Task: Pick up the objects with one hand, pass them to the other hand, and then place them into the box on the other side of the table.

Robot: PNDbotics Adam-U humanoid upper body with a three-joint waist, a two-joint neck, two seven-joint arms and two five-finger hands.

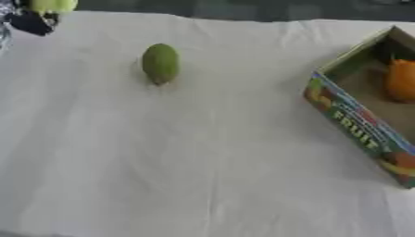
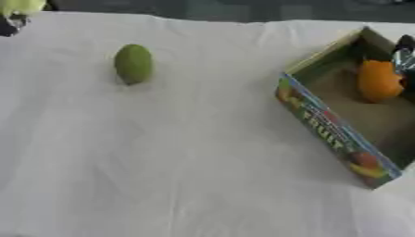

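The box (image 2: 336,134) sits nearest, at the right edge of the bench (image 2: 186,162), lying askew with its open top up and one corner pointing toward the near edge. Its long outer wall is printed with coloured fruit pictures and lettering. Inside, on the brown floor toward the far end, rests an orange fruit (image 2: 378,81). Just beside that fruit, at the box's far right, the right robot hand (image 2: 404,55) shows as a dark and silvery shape; whether its fingers are apart or together cannot be told. A white cloth covers the bench. On it, toward the far left, a green oval fruit (image 1: 160,63) lies alone, well apart from the box. At the far left corner the left robot hand (image 1: 32,22) is clamped on a yellow-green fruit (image 1: 53,5), held above the cloth.
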